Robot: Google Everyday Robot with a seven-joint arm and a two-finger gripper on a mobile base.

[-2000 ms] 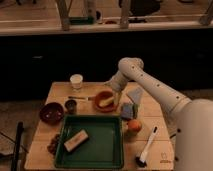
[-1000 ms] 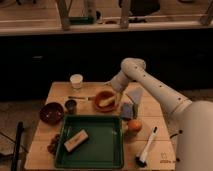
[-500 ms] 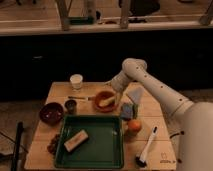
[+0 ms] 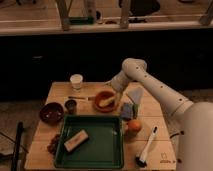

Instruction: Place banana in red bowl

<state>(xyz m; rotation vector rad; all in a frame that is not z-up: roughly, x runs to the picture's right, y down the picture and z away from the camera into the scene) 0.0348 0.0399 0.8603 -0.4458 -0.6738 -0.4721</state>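
The pale yellow banana (image 4: pixel 106 101) lies inside the orange-red bowl (image 4: pixel 99 95) at the middle of the wooden table. My gripper (image 4: pixel 116 89) is just above the bowl's right rim, at the end of the white arm that reaches in from the right. It is close over the banana's right end.
A green tray (image 4: pixel 97 150) with a tan block (image 4: pixel 76 140) lies in front. A maroon bowl (image 4: pixel 51 112) and a dark cup (image 4: pixel 71 105) stand at the left, a white cup (image 4: pixel 76 81) behind. An orange (image 4: pixel 133 126), a blue-grey packet (image 4: pixel 131 103) and a white-handled brush (image 4: pixel 146 147) lie at the right.
The arm and gripper have stayed in place over the bowl. The banana stays in the bowl.
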